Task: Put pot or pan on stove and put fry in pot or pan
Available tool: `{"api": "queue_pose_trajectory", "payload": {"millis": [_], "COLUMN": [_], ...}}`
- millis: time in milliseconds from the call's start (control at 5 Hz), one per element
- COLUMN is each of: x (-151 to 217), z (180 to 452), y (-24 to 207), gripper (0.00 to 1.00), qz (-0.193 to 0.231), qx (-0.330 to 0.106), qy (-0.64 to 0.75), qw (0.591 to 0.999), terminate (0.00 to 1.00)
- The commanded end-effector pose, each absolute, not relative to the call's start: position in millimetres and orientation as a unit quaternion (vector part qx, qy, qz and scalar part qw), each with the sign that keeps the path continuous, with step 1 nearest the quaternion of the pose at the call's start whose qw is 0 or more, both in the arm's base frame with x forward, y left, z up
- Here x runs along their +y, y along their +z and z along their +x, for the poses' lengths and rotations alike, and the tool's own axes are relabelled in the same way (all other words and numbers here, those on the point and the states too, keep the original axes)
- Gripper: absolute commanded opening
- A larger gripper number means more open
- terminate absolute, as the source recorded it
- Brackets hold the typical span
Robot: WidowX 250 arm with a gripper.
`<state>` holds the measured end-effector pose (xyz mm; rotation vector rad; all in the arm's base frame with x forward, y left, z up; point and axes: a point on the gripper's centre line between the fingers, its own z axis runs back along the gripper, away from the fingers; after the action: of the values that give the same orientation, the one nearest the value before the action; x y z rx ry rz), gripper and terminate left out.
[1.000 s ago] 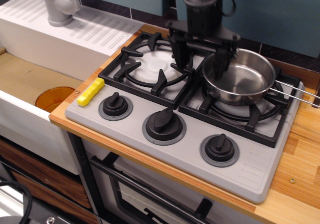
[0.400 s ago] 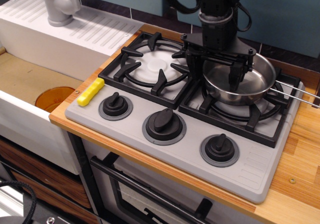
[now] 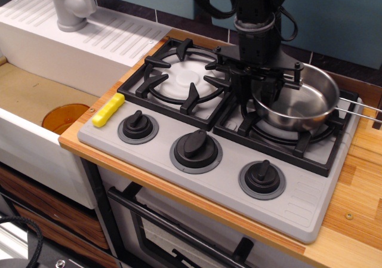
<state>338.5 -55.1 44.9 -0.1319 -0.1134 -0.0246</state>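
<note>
The shiny steel pan [image 3: 301,104] sits on the right burner grate of the grey stove [image 3: 298,202], its wire handle [image 3: 358,108] pointing right. My gripper [image 3: 261,95] hangs over the pan's left rim, open. One finger [image 3: 244,96] is outside against the wall and the other finger [image 3: 278,91] is inside the bowl. The yellow fry [image 3: 108,110] lies at the stove's front-left corner, far left of the gripper. The pan holds nothing.
The left burner grate [image 3: 176,80] is bare. Three black knobs [image 3: 196,145] line the stove's front. Left of the stove is a sink [image 3: 36,98] with an orange disc [image 3: 64,117], and a grey faucet [image 3: 71,5] stands at its back. Wooden counter [image 3: 364,178] lies to the right.
My gripper moved right from between the burners to the pan's left rim and its fingers drew closer. The pan shifted slightly right on the grate. The fry stayed put.
</note>
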Motion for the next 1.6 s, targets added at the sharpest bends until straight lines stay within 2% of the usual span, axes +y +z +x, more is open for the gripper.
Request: {"api": "queue_pose_trajectory", "payload": {"millis": [0,200,400,800,1200,1400], "x": [-48.5,-52.1,-51.3,-25.8,16.4,38.6], "z": [348.5,347.6,346.5,352.0,368.2,369.7], "y": [87.6,92.2,107.7,136.8,139.1,132.4], "gripper": [0.0,0.0,0.0,0.0,0.0,0.0], "qz": [-0.097,-0.094,-0.082,-0.065,-0.067,-0.074], "qx": [-0.092,-0.086,-0.066,-0.04,-0.033,-0.031], "qy": [-0.016,-0.01,-0.013,-0.036,-0.05,-0.055], "qw": [0.991,0.992,0.994,0.996,0.996,0.995], "terminate": [0.0,0.0,0.0,0.0,0.0,0.0]}}
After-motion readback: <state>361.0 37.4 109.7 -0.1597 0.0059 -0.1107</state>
